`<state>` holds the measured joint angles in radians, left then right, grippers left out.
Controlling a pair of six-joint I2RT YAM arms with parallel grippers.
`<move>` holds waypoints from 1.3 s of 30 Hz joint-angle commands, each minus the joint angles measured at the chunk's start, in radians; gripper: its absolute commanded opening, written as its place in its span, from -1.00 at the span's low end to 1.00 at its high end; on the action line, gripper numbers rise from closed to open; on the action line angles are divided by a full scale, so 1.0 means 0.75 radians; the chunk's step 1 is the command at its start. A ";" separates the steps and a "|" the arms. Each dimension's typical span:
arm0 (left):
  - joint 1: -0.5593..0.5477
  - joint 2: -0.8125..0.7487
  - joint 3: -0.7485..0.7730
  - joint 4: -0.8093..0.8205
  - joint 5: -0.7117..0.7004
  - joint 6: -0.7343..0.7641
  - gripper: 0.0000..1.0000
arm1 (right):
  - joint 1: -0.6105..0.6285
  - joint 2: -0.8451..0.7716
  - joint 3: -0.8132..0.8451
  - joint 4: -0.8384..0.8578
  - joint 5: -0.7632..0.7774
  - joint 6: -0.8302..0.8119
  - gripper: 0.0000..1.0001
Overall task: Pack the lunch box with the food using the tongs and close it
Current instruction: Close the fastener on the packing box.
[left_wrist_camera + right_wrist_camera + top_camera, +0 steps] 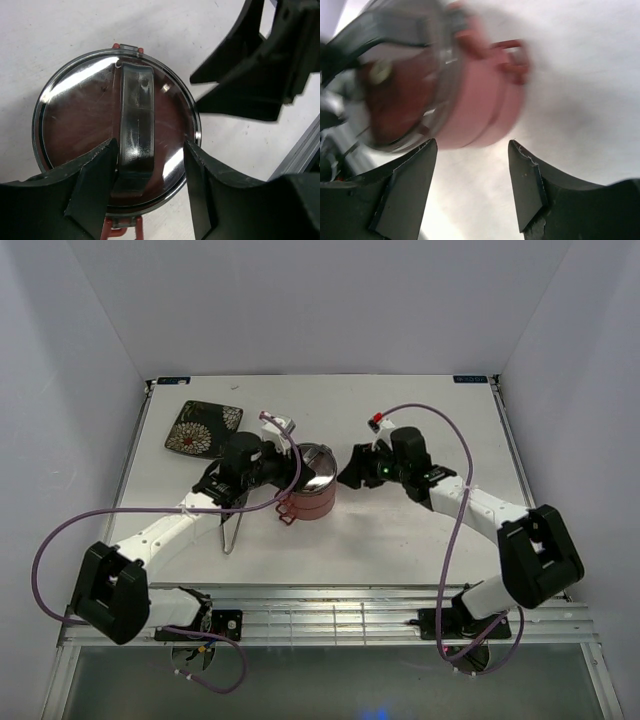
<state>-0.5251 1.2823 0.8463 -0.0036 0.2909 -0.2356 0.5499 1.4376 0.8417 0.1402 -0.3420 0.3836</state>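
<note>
Lying toward the counter's [400,540] near edge, left of middle, the tongs [236,525] are untouched. The lunch box [310,502] stands mid-counter, lidded. The left hand [149,150] hangs above it, released, jaws apart either side of the lid's handle [136,115]. The right hand [472,147] hovers just right of it, released, empty.

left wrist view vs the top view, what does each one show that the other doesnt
Left wrist only: the whole dark handle across the shiny lid, with the left gripper open astride its near end. Top only: the tongs lying on the table under the left arm, and the patterned square plate at the far left. Both: the closed red lunch box and the right gripper beside it.
</note>
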 commanded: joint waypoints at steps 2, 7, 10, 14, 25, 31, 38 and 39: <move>-0.012 0.010 -0.004 -0.159 -0.017 -0.032 0.31 | -0.109 0.053 0.111 -0.009 0.053 -0.090 0.29; -0.012 0.039 0.023 -0.173 -0.091 -0.062 0.27 | -0.179 0.094 0.203 -0.107 0.047 -0.159 0.30; -0.012 0.025 0.039 -0.149 -0.118 -0.077 0.29 | -0.181 0.092 0.268 -0.229 0.082 -0.182 0.29; -0.012 -0.036 0.123 -0.138 -0.208 -0.091 0.48 | -0.169 -0.029 0.171 -0.230 0.133 -0.080 0.39; 0.060 -0.194 0.158 -0.369 -0.625 -0.127 0.48 | 0.222 -0.228 -0.130 -0.042 0.452 0.200 0.49; 0.285 -0.284 -0.071 -0.286 -0.390 -0.207 0.08 | 0.341 -0.133 0.117 -0.146 0.613 0.225 0.42; 0.289 -0.239 -0.220 -0.159 -0.243 -0.312 -0.31 | 0.400 -0.088 0.372 -0.305 0.769 0.307 0.29; 0.289 -0.245 -0.247 -0.120 -0.168 -0.318 -0.32 | 0.410 -0.046 0.411 -0.334 0.773 0.299 0.28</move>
<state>-0.3061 1.1114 0.7155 -0.1699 0.0475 -0.4301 0.8391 1.3628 1.0561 -0.0441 0.1558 0.5823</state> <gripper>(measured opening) 0.346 0.644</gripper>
